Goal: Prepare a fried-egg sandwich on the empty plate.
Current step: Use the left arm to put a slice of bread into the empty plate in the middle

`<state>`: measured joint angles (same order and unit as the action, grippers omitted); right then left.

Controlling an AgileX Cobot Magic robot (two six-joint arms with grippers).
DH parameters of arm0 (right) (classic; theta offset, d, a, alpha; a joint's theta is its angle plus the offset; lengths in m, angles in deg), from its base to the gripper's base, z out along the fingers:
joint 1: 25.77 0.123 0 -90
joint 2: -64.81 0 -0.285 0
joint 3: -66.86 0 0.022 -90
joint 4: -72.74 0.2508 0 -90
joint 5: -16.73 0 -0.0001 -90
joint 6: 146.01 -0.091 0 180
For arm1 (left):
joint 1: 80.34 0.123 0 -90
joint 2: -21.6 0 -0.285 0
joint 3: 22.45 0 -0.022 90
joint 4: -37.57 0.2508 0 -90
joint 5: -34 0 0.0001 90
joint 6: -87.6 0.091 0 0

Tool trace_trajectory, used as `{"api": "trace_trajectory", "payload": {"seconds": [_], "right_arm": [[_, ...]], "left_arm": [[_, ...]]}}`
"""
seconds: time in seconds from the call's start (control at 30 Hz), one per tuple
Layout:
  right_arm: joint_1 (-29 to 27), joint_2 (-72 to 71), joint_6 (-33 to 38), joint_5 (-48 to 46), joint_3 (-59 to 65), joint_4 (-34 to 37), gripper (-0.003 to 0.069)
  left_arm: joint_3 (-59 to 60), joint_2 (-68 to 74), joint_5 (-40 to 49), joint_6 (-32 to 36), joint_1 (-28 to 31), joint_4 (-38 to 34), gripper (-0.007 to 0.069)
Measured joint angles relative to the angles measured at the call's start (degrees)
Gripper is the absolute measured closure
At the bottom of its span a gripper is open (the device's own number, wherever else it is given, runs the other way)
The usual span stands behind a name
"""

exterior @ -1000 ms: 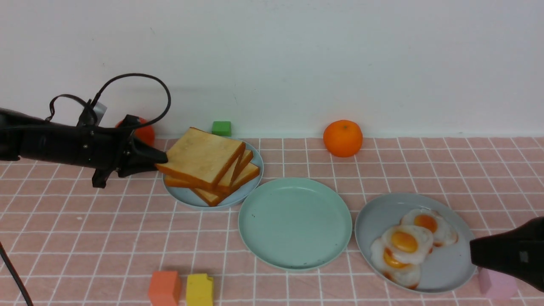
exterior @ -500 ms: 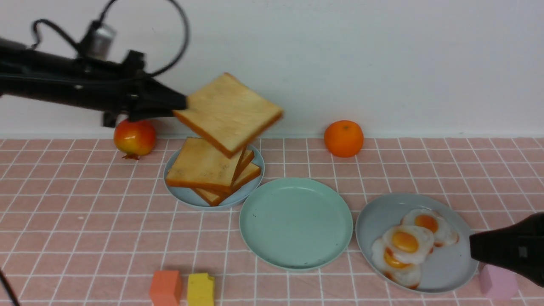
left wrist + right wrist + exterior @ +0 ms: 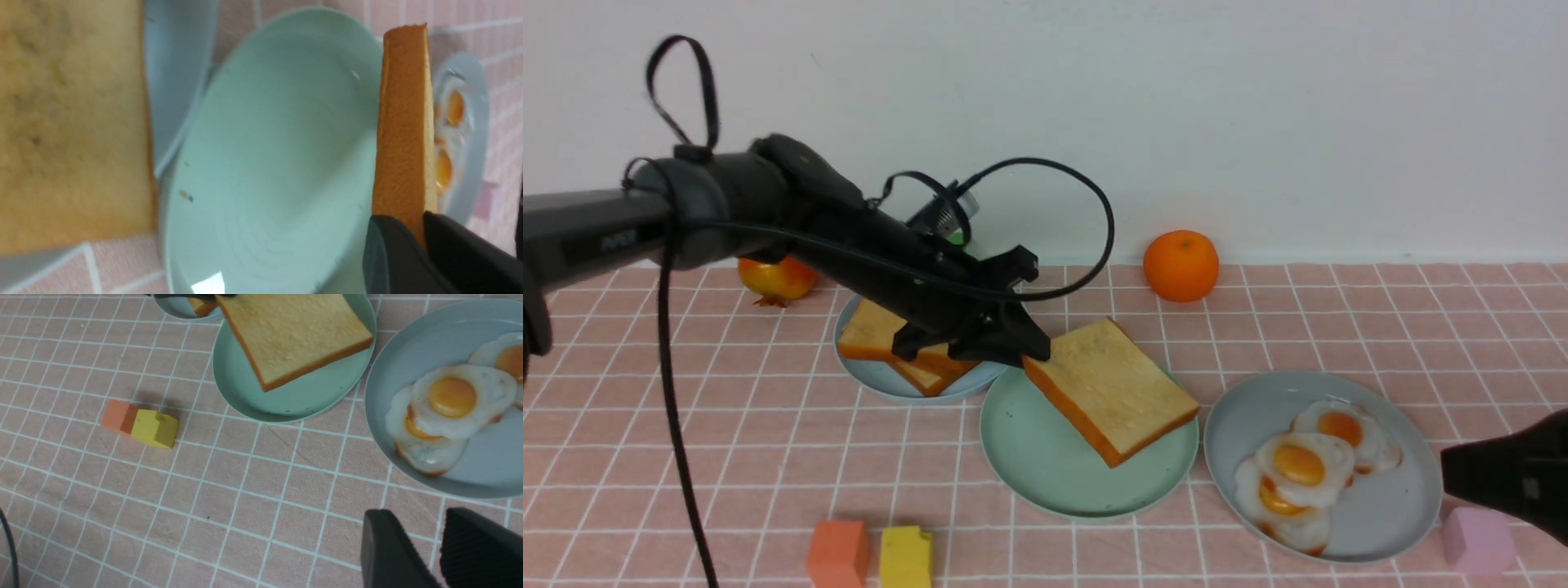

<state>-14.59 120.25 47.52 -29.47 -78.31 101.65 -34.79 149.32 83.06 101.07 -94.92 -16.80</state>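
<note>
My left gripper (image 3: pixel 1033 353) is shut on one corner of a golden-tan toast slice (image 3: pixel 1112 389) and holds it tilted over the right half of the mint-green plate (image 3: pixel 1037 457). I cannot tell whether its low corner touches the plate. In the left wrist view the fingers (image 3: pixel 392 245) clamp the slice's brown crust (image 3: pixel 402 122) beside the plate (image 3: pixel 265 143). Fried eggs (image 3: pixel 1303 465) lie piled on the grey-blue plate (image 3: pixel 1388 514) at the right. My right gripper (image 3: pixel 1450 482) is open and empty, held well above the table beyond that plate's near right rim.
More toast slices (image 3: pixel 870 335) lie stacked on the pale blue plate (image 3: pixel 882 380), partly hidden by my left arm. An orange (image 3: pixel 1181 265) and a red-yellow fruit (image 3: pixel 768 278) sit by the wall. Orange (image 3: pixel 838 554), yellow (image 3: pixel 905 558) and pink (image 3: pixel 1474 539) blocks stand near the front edge.
My left gripper lifted the top toast slice off the stack, carried it right and lowered it over the mint-green plate. The right gripper has stayed in place.
</note>
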Motion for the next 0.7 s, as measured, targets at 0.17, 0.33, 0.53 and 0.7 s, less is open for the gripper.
{"api": "trace_trajectory", "payload": {"seconds": [0.17, 0.33, 0.53, 0.7], "right_arm": [[0.0, 0.02, 0.0, -0.22, 0.0, 0.0, 0.0417], [0.0, 0.02, 0.0, -0.28, 0.0, 0.0, 0.0417], [0.0, 0.02, -0.07, -0.28, 0.0, -0.34, 0.0417], [0.0, 0.83, -3.01, -1.1, -0.07, -2.89, 0.0391]], "left_arm": [[0.0, 0.24, -1.89, -0.65, -0.26, 1.17, 0.0518], [0.0, 0.24, -2.0, -1.42, -0.26, 3.88, 0.0518], [0.0, 0.24, -1.01, -6.13, -0.26, 7.9, 0.0514], [-0.22, 0.24, 0.84, -8.24, -0.26, 12.63, 0.0344]]}}
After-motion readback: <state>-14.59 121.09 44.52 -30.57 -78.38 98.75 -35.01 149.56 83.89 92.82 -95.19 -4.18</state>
